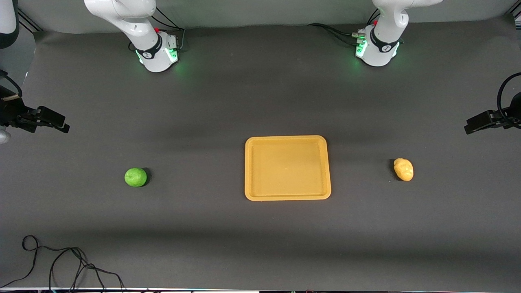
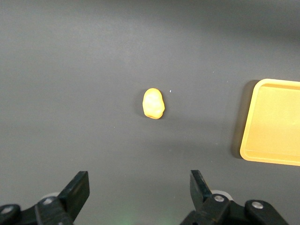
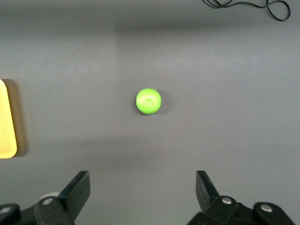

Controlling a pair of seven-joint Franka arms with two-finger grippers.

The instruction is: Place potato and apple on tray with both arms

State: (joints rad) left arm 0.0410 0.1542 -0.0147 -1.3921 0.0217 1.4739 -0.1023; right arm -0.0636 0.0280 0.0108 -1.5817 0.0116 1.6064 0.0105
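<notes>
The green apple (image 1: 135, 177) lies on the dark mat toward the right arm's end of the table. The yellow lumpy potato (image 1: 403, 169) lies toward the left arm's end. The orange tray (image 1: 287, 195) sits empty between them. My right gripper (image 1: 61, 124) hangs high in the air, open and empty; in the right wrist view the gripper (image 3: 142, 180) looks down on the apple (image 3: 148, 101). My left gripper (image 1: 472, 126) hangs high as well, open and empty; in the left wrist view the gripper (image 2: 139, 180) looks down on the potato (image 2: 153, 103), with the tray's corner (image 2: 262, 140) beside it.
A loose black cable (image 1: 61, 264) lies on the mat near the front camera at the right arm's end; it also shows in the right wrist view (image 3: 262, 5). The two arm bases (image 1: 156, 53) (image 1: 376, 49) stand farthest from the front camera.
</notes>
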